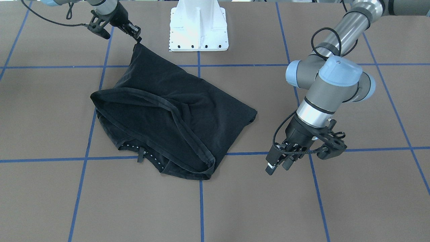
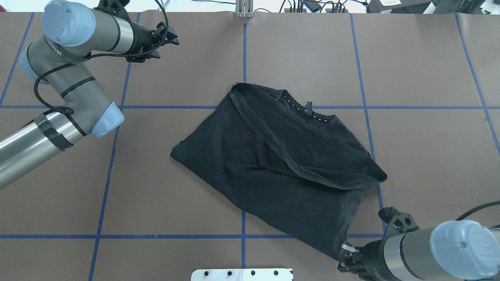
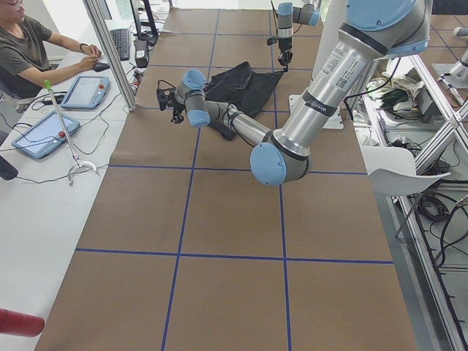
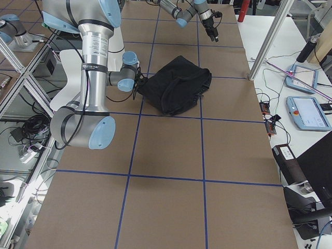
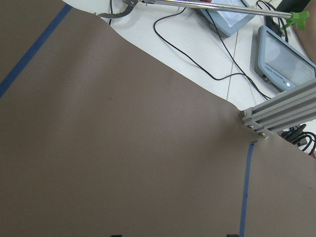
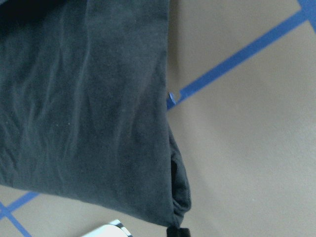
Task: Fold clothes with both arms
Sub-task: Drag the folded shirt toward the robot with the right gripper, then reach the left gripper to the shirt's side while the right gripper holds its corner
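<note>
Left arm reaches out long from the base side, elbow bent, forearm sloping down; wrist tipped so the left gripper points down and a little outward; jaws apart, nothing between them; fingertips barely show at the bottom edge of its own wrist view, set wide.

Right arm stays close to the base, forearm low and near level; right gripper clamped on a corner of the black T-shirt, the cloth drawn taut up to its fingertips; the two grippers well apart.
</note>
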Motion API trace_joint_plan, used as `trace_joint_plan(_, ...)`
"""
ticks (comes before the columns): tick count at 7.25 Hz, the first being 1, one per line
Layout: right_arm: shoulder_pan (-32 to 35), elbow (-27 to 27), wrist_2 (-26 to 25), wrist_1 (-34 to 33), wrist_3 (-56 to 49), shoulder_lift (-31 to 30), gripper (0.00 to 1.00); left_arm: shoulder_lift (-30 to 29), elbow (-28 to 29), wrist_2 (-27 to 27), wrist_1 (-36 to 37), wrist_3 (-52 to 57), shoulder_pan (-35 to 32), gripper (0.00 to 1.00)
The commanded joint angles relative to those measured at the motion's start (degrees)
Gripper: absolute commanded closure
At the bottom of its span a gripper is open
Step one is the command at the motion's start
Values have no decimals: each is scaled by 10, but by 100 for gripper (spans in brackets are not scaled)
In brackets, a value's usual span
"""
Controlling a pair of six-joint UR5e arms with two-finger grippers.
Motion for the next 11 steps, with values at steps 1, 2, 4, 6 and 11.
trace_joint_plan(1, -39, 16, -5, 1, 3, -5, 0, 56, -75, -33, 12, -1, 0, 23)
trace_joint_plan(2, -9, 45, 2, 1, 1, -8, 0, 93, -131, -33, 14, -14, 10, 21)
trace_joint_plan(4, 86, 65, 5, 0, -2, -6, 0, 184, -225, -28, 14, -25, 75, 16)
trace_joint_plan(6, 158, 62, 8, -1, -29, 7, 0, 194, -242, 49, 27, -139, 184, 16)
trace_joint_plan(11, 177, 29, 6, -1, -73, 8, 0, 170, -195, 100, 90, -145, 240, 29)
